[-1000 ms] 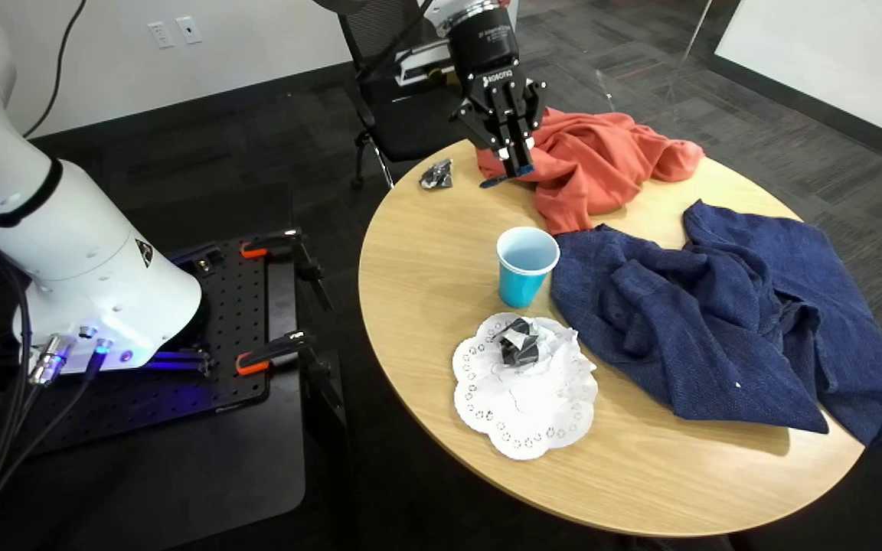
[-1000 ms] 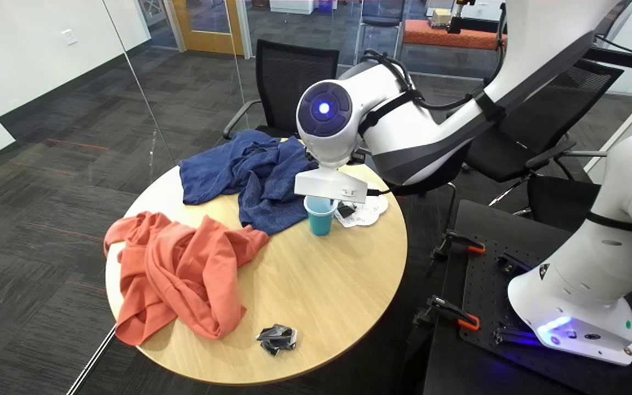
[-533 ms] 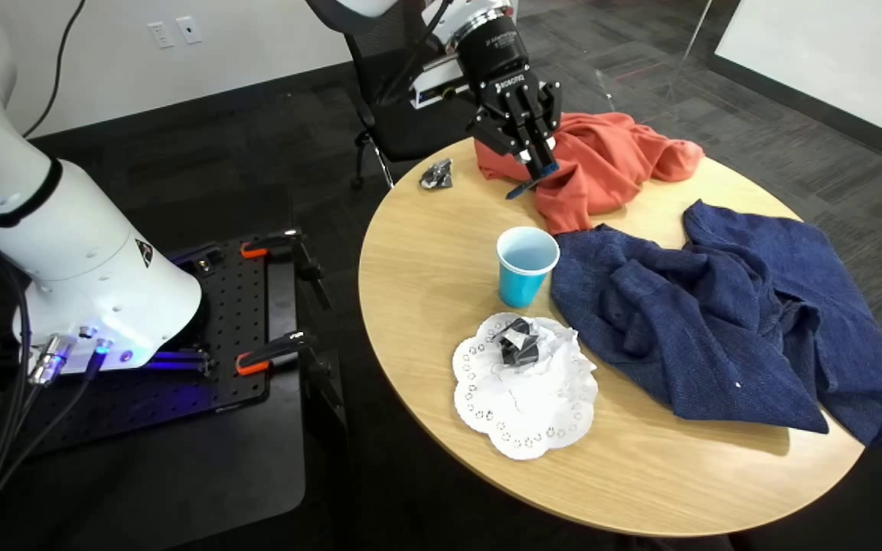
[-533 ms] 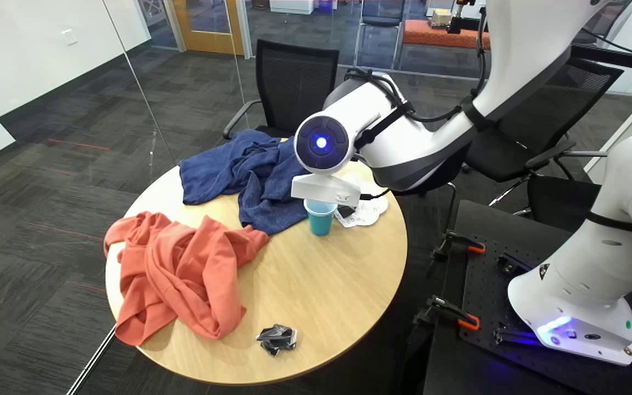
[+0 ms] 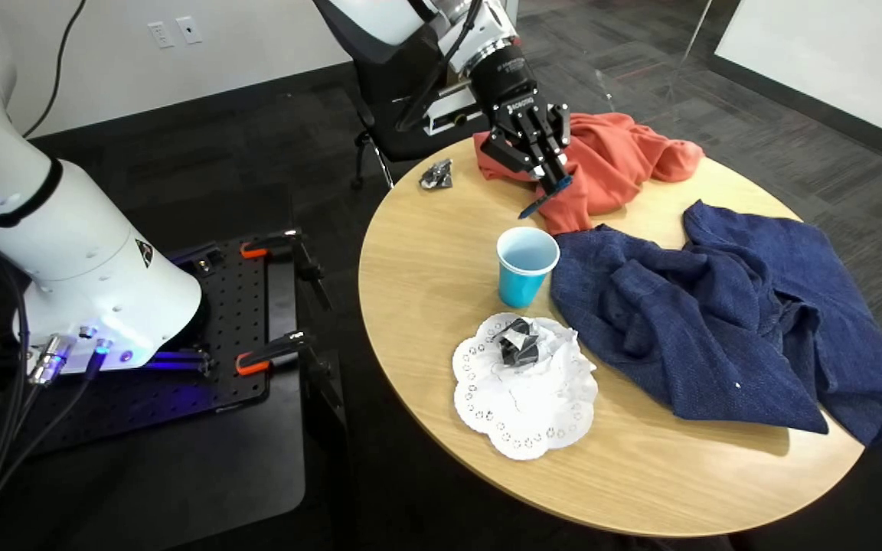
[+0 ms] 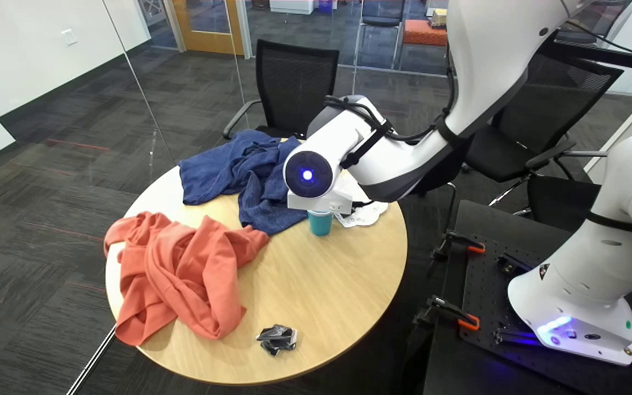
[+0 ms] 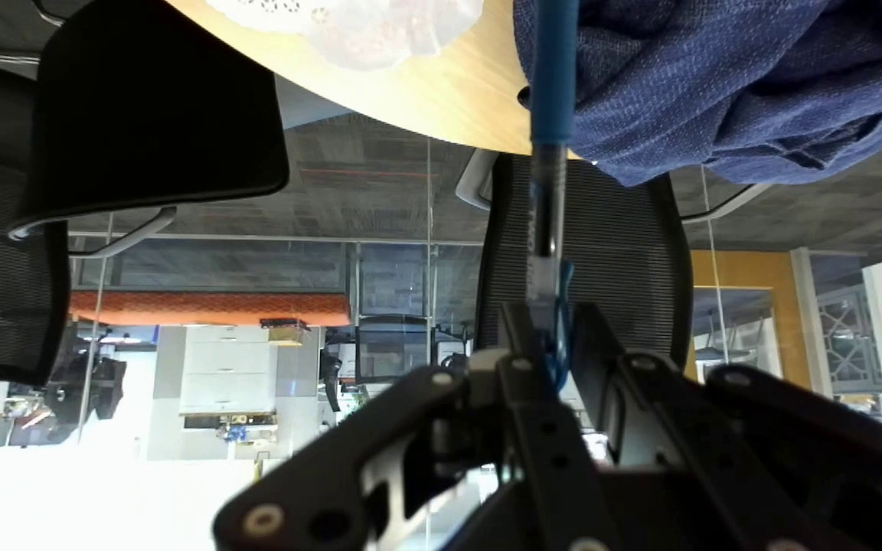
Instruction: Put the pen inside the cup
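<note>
In an exterior view I have the round wooden table (image 5: 426, 260) beside the black stand (image 5: 234, 482) that bears my robot's white base (image 5: 115, 306), with a dark chair (image 5: 410, 126) by the far edge and grey carpet (image 5: 625, 69) beyond. The blue cup (image 5: 520, 286) stands upright, inward from the edge facing the base. Nearer the camera, a paper doily (image 5: 479, 405) bears a black wrapper (image 5: 517, 344); another wrapper (image 5: 437, 174) lies by the edge near the chair. A red cloth (image 5: 609, 168) covers part of the far edge, and a navy cloth (image 5: 671, 321) runs over the edge opposite the base. My gripper (image 5: 554, 180) slants downward, clenched on the pen (image 5: 537, 205), which hangs tilted outside the cup.

In an exterior view, a wooden door (image 6: 206, 41) and an orange bench (image 6: 424, 34) show in the background. The arm (image 6: 486, 82) bends down over the table, its wrist (image 6: 329, 148) low, a white box (image 6: 316, 202) on it covering most of the cup's rim.

In the wrist view the room is upside down, table edge uppermost, white cabinets (image 7: 227, 367) below. The pen runs between the fingertips (image 7: 517, 337), pinched from both sides.
</note>
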Robot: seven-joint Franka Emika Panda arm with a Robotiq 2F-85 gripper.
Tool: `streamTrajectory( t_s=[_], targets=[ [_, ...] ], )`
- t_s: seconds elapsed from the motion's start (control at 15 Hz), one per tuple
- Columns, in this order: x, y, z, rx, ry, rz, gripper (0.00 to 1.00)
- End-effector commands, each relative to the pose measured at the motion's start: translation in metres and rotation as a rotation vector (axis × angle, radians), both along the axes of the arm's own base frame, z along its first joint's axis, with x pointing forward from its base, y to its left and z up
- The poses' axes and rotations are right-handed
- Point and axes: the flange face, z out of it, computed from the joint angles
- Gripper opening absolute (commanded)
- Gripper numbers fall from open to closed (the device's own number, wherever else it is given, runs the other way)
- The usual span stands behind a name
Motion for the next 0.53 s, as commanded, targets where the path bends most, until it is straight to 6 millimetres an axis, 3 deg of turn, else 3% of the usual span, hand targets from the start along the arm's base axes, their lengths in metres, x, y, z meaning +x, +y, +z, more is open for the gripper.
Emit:
streamTrajectory(
  t_s=[0.0, 0.07, 0.33, 0.4, 0.47],
  targets=[
    [0.0117, 0.0119, -0.0096, -0.015, 0.016, 0.023, 0.04],
    [0.0044, 0.0041, -0.0072, -0.008, 0.011, 0.011, 0.17],
    [0.0070, 0.0133, -0.0143, -0.004, 0.020, 0.027, 0.17],
    [0.0076, 0.0134, -0.0152, -0.029, 0.017, 0.013, 0.04],
    [0.0082, 0.0138, -0.0164, -0.079, 0.003, -0.013, 0.04]
  ],
)
